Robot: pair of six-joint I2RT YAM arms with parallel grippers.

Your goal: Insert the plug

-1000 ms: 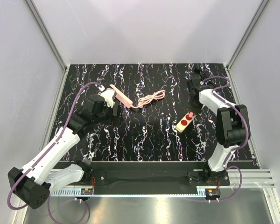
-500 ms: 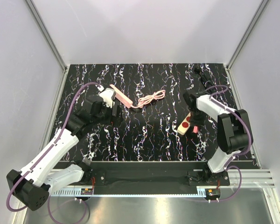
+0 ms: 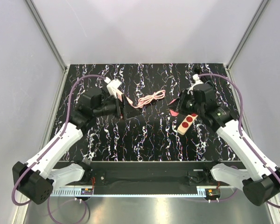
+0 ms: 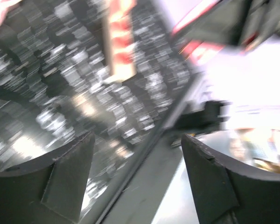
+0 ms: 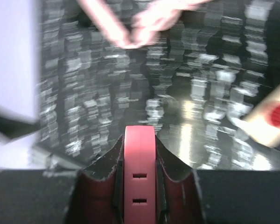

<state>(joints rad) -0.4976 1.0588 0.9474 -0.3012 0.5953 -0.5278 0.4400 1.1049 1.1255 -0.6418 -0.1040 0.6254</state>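
Red plug (image 5: 140, 196) is clenched between the fingers of the right pincer (image 5: 140, 145), over the black marbled table (image 3: 144, 140). Just beside it, towards the near edge, the cream strip (image 3: 186, 122) with red sockets is laid flat and untouched. The left pincer (image 3: 122, 106) is spread wide with nothing held, close to the pink cable (image 3: 149, 99); its wrist view is blurred. Bare tabletop is seen between the pincers, and both are well apart from the side walls (image 3: 37, 70).
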